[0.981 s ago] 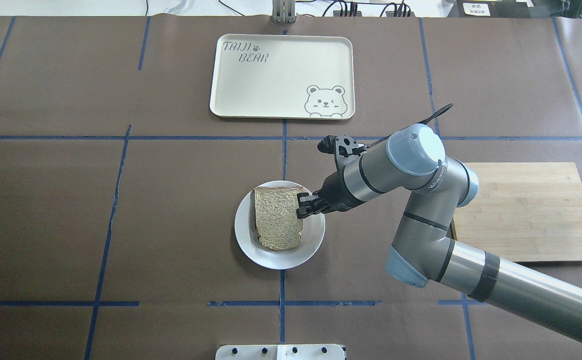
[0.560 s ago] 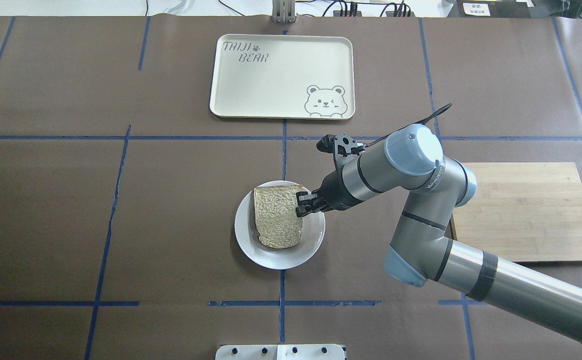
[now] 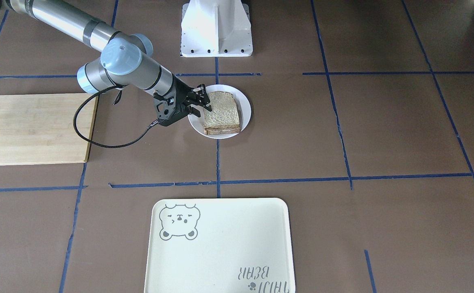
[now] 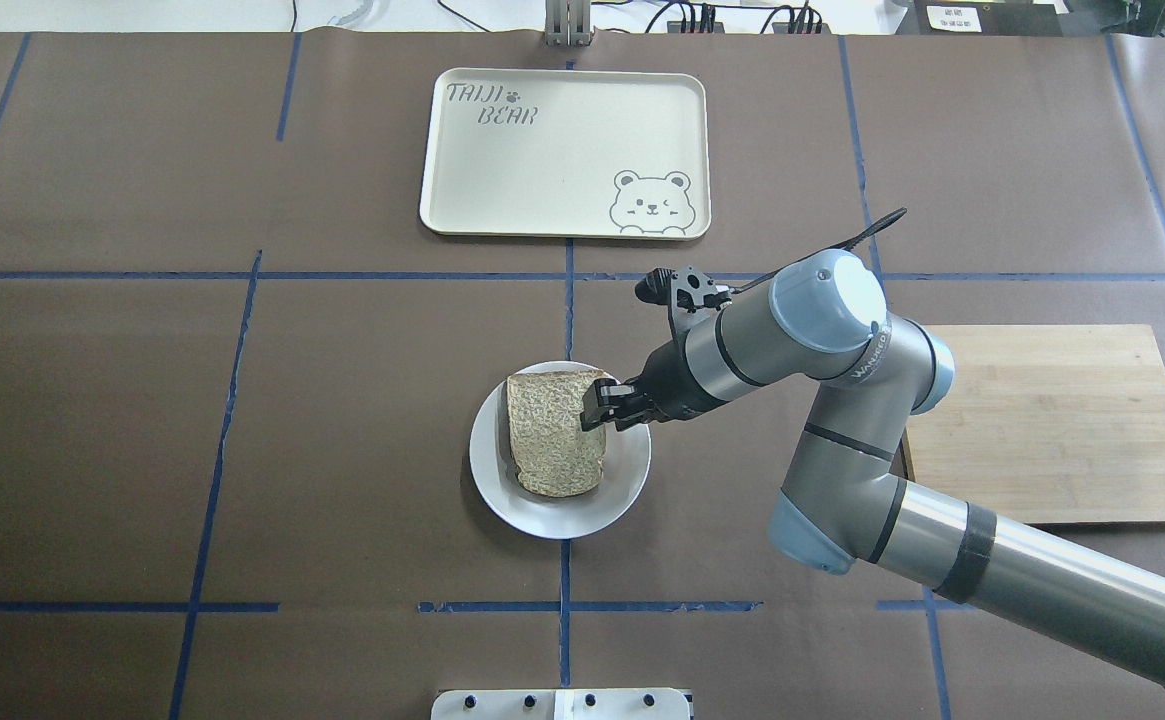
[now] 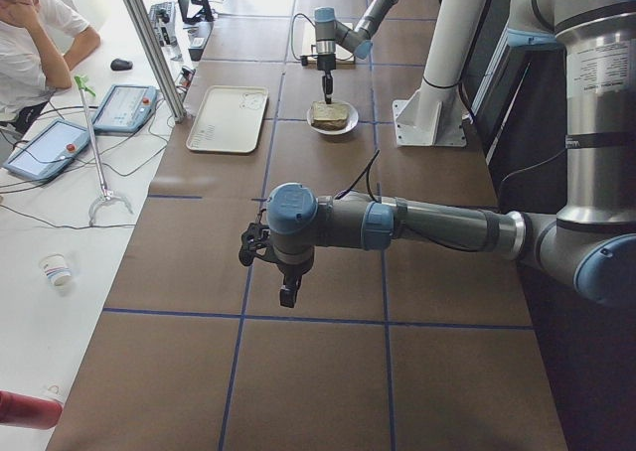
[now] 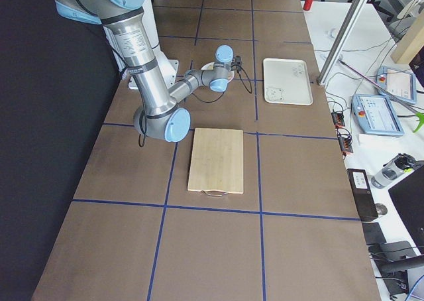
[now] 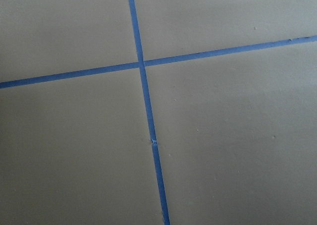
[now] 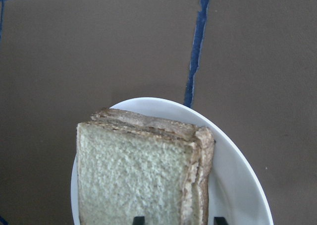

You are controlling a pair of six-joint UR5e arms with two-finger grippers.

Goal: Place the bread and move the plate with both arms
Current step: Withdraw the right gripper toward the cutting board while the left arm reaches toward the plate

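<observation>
- You have the bread (image 4: 554,435) lying on the plate (image 4: 542,515), with a crescent of bare white showing on the side toward the right arm.
- The plate sits on the table's (image 4: 142,450) centre blue tape line (image 4: 564,570), between the bear tray (image 4: 562,150) and the robot's white pedestal (image 3: 216,28), well apart from both.
- Your right gripper (image 4: 597,405) reaches in low from the cutting-board side and overlaps the bread's near edge.
- In the right wrist view its 2 fingertips (image 8: 138,219) stand apart: 1 over the bread's face, the other past the crust over bare plate. You cannot tell from these views whether either tip touches the slice.
- The wooden cutting board (image 4: 1052,420) lies flat on the robot's right, well apart from the plate.
- Your left gripper (image 5: 288,294) hangs over bare table near a crossing of blue tape, far from the plate. Only the side camera shows it, so you cannot tell how its fingers stand.
</observation>
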